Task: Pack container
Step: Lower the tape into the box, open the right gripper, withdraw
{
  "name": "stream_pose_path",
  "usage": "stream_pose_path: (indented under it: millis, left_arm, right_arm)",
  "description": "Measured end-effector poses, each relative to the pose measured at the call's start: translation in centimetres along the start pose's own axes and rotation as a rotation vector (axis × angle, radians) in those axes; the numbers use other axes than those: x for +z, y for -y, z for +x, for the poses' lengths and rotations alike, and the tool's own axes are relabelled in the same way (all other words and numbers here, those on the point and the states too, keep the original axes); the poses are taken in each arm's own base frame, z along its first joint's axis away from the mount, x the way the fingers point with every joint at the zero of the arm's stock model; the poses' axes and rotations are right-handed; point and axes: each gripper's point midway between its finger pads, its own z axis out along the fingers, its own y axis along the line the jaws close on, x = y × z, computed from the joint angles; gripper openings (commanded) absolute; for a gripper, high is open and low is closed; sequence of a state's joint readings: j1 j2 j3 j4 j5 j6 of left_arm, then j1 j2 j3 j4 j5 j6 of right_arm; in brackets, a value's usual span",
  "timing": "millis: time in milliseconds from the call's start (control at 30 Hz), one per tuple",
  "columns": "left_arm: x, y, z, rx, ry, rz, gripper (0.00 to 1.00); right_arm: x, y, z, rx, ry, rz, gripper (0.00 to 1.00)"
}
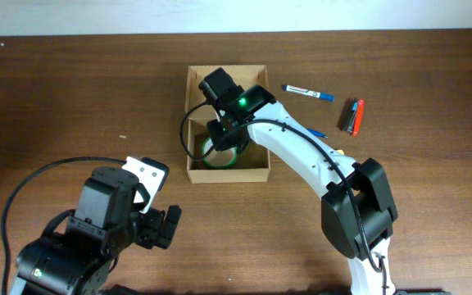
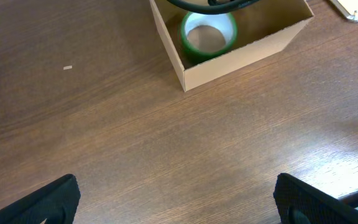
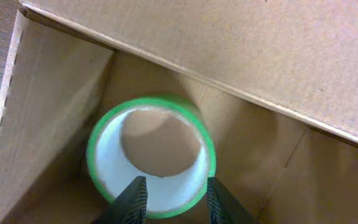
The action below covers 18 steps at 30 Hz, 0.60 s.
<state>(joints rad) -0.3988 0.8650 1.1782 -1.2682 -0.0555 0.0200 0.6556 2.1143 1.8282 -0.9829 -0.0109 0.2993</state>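
The right gripper (image 3: pixel 176 198) reaches down into the container (image 1: pixel 192 102), its two fingers (image 3: pixel 134 200) a narrow way apart and over the right side of a green tape roll (image 3: pixel 107 163). The gap looks wider than the roll's thin wall, though the wrist view does not show whether either pad touches it. The roll lies flat on the cardboard floor, its hole upward, in the container's near-left corner and close to both walls there. In the wrist view a broad cardboard panel (image 3: pixel 241 50) slants across the top of the picture above the roll; which part of the box it is cannot be told. The container is a shallow tan cardboard box standing open on the brown wooden table (image 1: pixel 72 98), about midway along it and toward the far edge. To its right, well apart from it and near the far edge, lies a blue marker (image 1: pixel 307 92), and farther right a red pen and a black pen (image 1: pixel 356 116) lie side by side. The left gripper (image 2: pixel 176 200) hangs over bare wood near the table's near-left corner, jaws spread wide with nothing between them, well apart from the container.
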Motion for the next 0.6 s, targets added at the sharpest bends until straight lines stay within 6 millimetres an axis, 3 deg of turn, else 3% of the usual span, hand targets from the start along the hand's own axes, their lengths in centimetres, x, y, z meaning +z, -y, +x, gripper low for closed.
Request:
stream_pose_path:
  millis: [367,467,600]
  left_arm:
    - [0.0,0.0,0.0,0.000,0.000,0.000,0.99]
    - [0.0,0.0,0.0,0.000,0.000,0.000,1.00]
    - [0.0,0.0,0.0,0.000,0.000,0.000,1.00]
  right_arm:
    - [-0.8,0.0,0.4,-0.006,-0.030,-0.001,0.36]
    - [-2.5,0.0,-0.3,-0.023,-0.014,-0.008,0.36]
    - [-6.7,1.1,-2.1,-0.028,0.069,-0.011,0.37]
